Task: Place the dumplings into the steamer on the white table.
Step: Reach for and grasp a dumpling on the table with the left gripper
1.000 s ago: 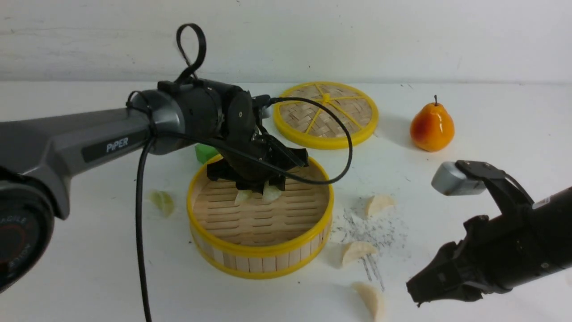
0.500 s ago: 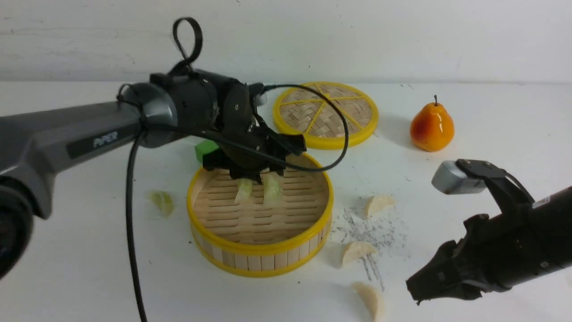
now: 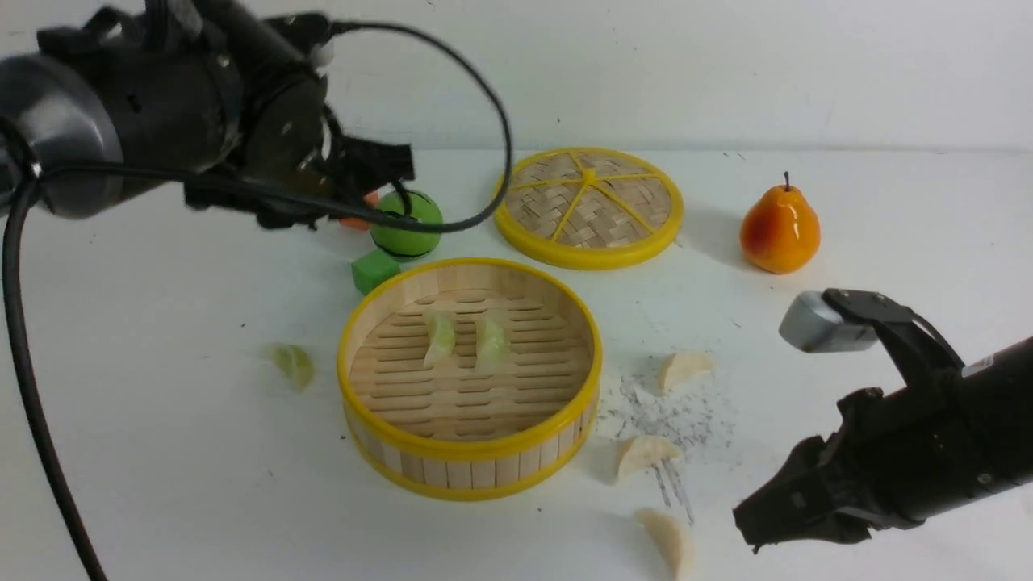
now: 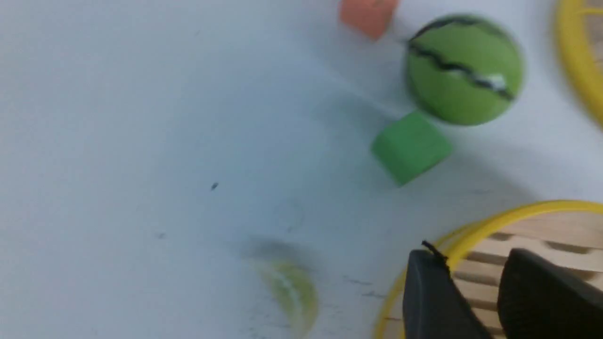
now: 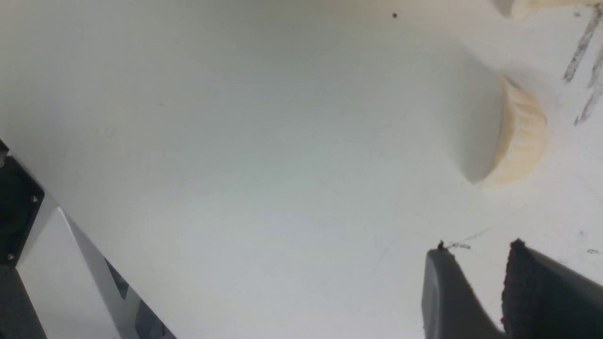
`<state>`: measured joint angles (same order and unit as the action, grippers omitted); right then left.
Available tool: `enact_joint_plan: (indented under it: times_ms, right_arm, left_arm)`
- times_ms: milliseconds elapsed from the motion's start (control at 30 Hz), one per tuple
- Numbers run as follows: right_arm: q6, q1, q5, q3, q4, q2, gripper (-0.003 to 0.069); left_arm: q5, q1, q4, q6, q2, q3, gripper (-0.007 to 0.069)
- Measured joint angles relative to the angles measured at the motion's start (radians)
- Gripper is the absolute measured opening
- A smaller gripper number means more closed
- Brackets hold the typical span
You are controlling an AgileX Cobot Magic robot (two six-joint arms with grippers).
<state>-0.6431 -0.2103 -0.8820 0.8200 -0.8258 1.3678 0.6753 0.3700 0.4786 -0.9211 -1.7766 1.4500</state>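
Two green dumplings in steamer, long axes front-to-back

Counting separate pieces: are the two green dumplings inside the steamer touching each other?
Apart. The front view shows bare slats of the steamer between the left green dumpling and the right green dumpling.

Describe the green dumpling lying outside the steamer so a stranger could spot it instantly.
Find the round bamboo steamer mid-table, then look at the white table on its left. The pale green dumpling lies there alone; two other green dumplings sit inside the steamer, and the cream dumplings lie on its right.
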Motion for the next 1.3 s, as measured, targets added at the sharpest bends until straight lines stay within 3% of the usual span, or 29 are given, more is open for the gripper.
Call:
enact_joint_plan:
  times_ms: [167,300,533,667,867,967,1133,1300]
  right_arm:
    - [-0.008,0.0,0.0,0.0,-0.001,0.0,0.0192]
    - [-0.009,0.0,0.009,0.0,-0.001,0.0,0.0192]
    - [-0.009,0.0,0.013,0.0,-0.004,0.0,0.0199]
    - [-0.009,0.0,0.013,0.0,-0.004,0.0,0.0202]
    - [-0.009,0.0,0.013,0.0,-0.004,0.0,0.0202]
    - [-0.01,0.0,0.013,0.0,-0.004,0.0,0.0202]
    - [-0.02,0.0,0.013,0.0,-0.004,0.0,0.0202]
    - [-0.039,0.0,0.036,0.0,-0.004,0.0,0.0202]
  left_arm:
    - [-0.075,-0.139,-0.183,-0.024,-0.067,-0.084,0.0207]
    - [-0.108,-0.175,-0.298,-0.013,-0.124,-0.085,0.0227]
    - [-0.157,-0.165,-0.298,-0.013,-0.206,-0.085,0.0374]
    - [-0.165,-0.165,-0.241,-0.012,-0.237,-0.085,0.0399]
    - [-0.171,-0.165,-0.191,-0.009,-0.255,-0.085,0.0336]
    - [-0.162,-0.165,-0.183,0.004,-0.256,-0.085,0.0204]
    - [-0.151,-0.165,-0.189,0.032,-0.249,-0.082,0.0192]
    - [-0.056,-0.165,-0.294,0.198,-0.191,0.021,0.0192]
